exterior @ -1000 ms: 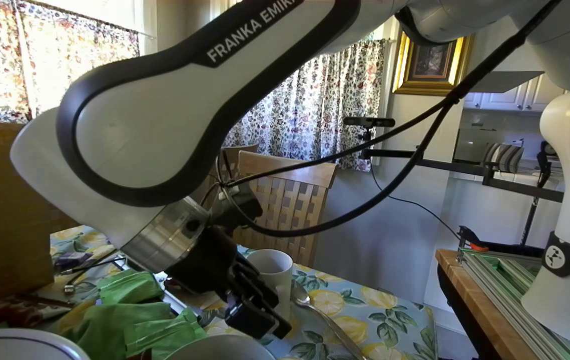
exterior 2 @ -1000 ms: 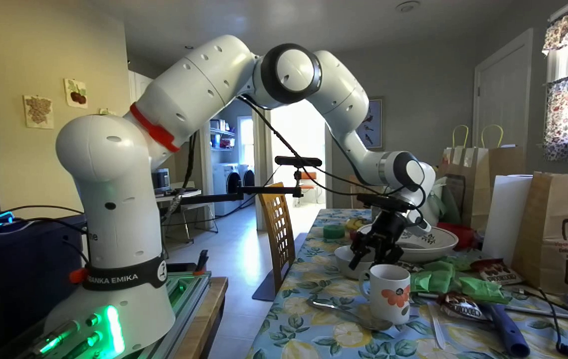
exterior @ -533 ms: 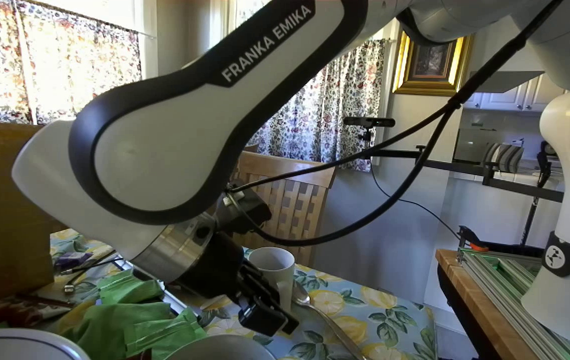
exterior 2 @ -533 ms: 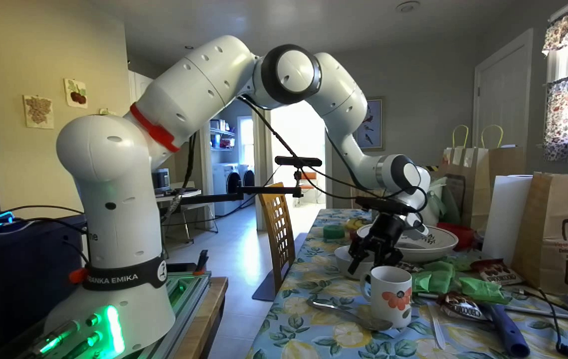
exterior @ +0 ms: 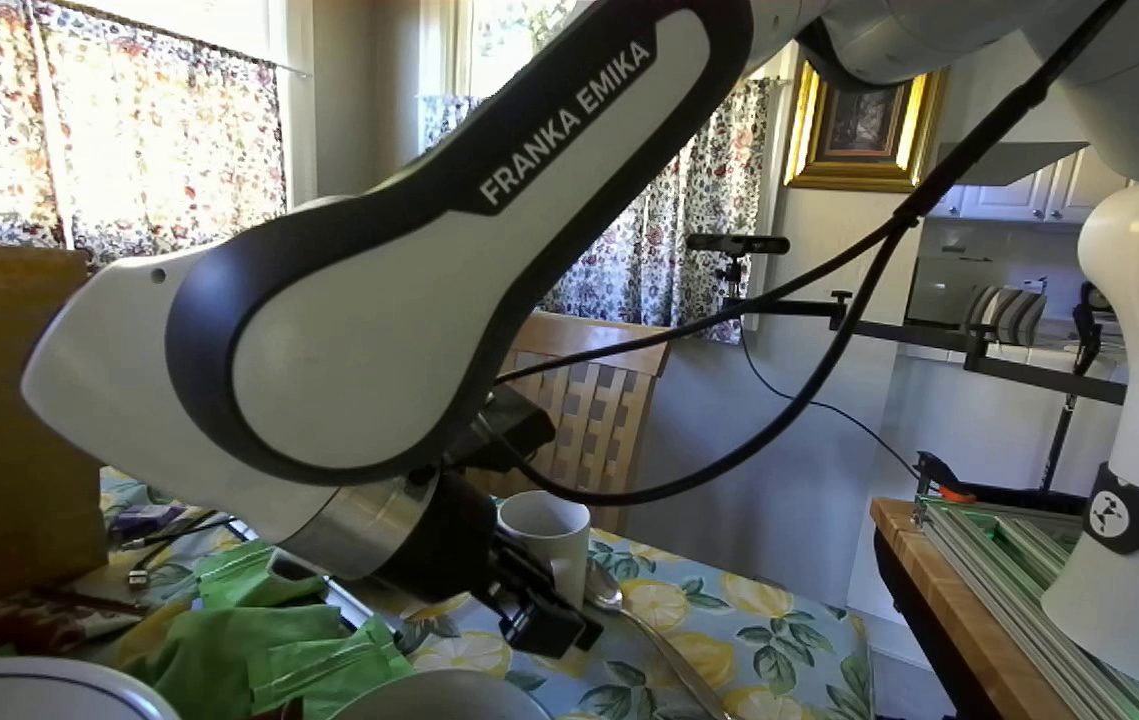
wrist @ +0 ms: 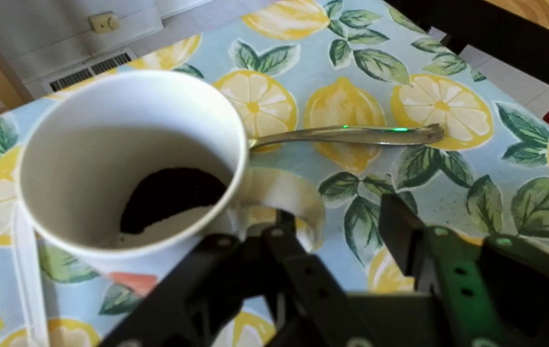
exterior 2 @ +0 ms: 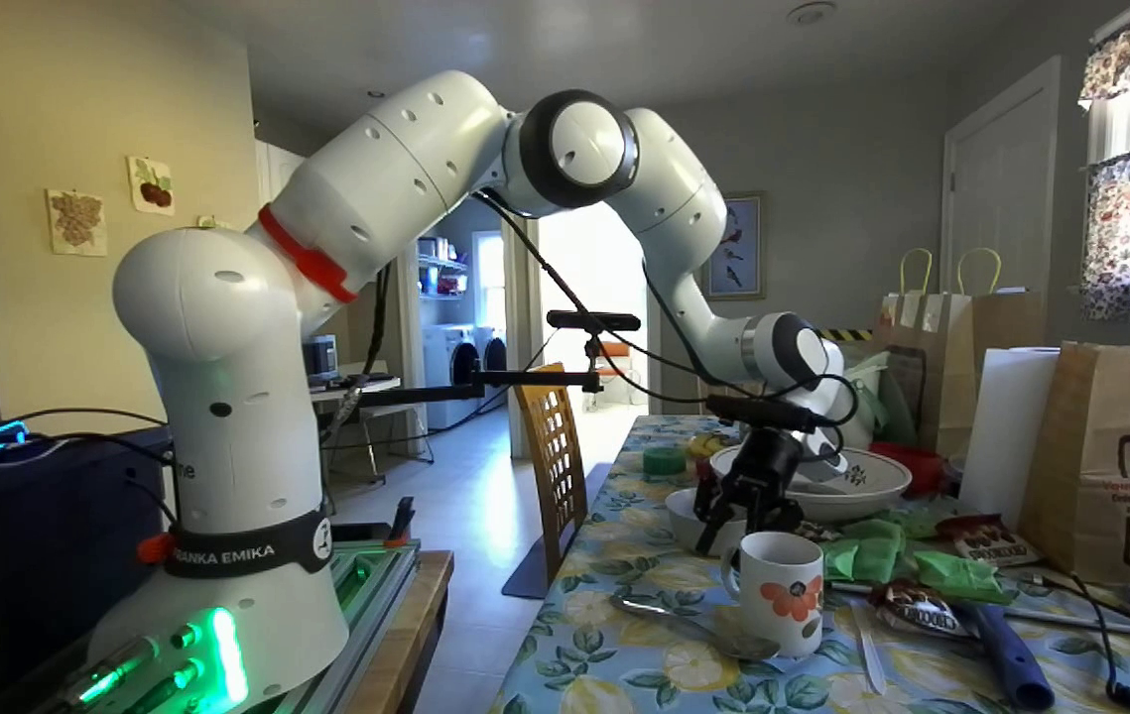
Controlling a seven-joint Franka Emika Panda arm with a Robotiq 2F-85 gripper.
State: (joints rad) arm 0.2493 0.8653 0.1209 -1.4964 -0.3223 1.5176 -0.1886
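White ceramic, orange-flowered mug stands upright; in the wrist view we find it left of the spread black fingers, gripping nothing, its curved handle nearest.

Franka Panda arm arches from its base
Robotiq gripper slants downward right beside the mug, fingers parted.
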